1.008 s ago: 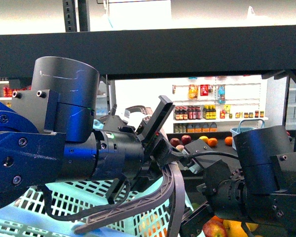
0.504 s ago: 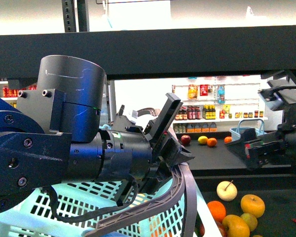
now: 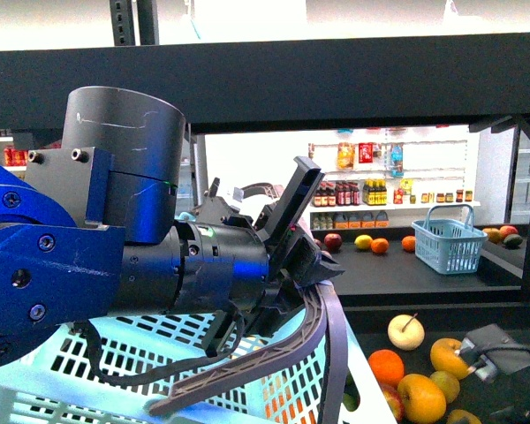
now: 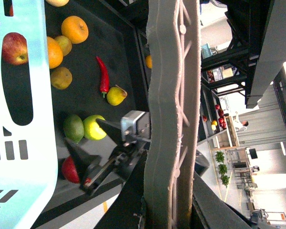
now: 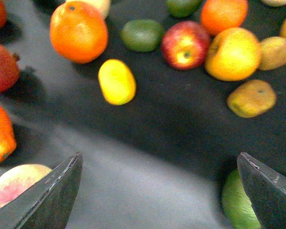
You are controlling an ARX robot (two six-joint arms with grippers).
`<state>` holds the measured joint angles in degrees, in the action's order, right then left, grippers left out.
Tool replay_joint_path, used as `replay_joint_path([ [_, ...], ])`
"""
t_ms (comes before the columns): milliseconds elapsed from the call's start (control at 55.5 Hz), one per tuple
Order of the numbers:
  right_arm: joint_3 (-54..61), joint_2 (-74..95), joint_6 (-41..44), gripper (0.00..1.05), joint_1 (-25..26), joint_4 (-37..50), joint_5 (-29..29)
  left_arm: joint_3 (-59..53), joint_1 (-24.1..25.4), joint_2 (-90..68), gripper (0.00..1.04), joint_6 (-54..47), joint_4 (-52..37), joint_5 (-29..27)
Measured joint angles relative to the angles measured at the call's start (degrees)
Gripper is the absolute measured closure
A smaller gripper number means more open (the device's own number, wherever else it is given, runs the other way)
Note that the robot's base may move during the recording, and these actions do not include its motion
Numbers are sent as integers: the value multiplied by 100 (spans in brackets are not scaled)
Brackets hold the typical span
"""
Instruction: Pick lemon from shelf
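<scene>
The lemon (image 5: 117, 81), a yellow oval, lies on the black shelf (image 5: 181, 124) among other fruit, some way ahead of my right gripper (image 5: 162, 191). That gripper is open and holds nothing. One of its fingers is next to a green fruit (image 5: 238, 200), the other next to a pink-yellow fruit (image 5: 14, 183). The left wrist view shows the right gripper (image 4: 82, 133) low over the tray. My left gripper (image 3: 309, 265) is shut on the grey basket handle (image 3: 274, 353) of the pale cyan basket (image 3: 115, 371).
The shelf's upper tier (image 3: 336, 88) runs overhead. Oranges, apples, a lime (image 5: 143, 34), a red chili (image 4: 103, 76) and a pear (image 4: 117, 95) crowd the tray. A small blue basket (image 3: 449, 240) stands on a far rack, before white wall shelves (image 3: 371, 199).
My right arm has dropped from mid-height at the right to low over the fruit tray. The left arm and the basket have barely shifted.
</scene>
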<state>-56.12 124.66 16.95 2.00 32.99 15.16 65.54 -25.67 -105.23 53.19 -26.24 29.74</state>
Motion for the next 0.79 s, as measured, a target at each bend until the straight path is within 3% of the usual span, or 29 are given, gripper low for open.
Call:
replay_joint_path([
  [162, -341, 800, 505, 7, -321, 282, 131, 0, 0, 0, 93, -4, 0, -17],
  [468, -1781, 2107, 994, 7, -487, 0, -179, -2, 0, -2, 93, -24, 2, -57],
  [792, -3912, 3445, 1029, 7, -732, -892, -354, -2, 0, -2, 93, -22, 2, 0],
])
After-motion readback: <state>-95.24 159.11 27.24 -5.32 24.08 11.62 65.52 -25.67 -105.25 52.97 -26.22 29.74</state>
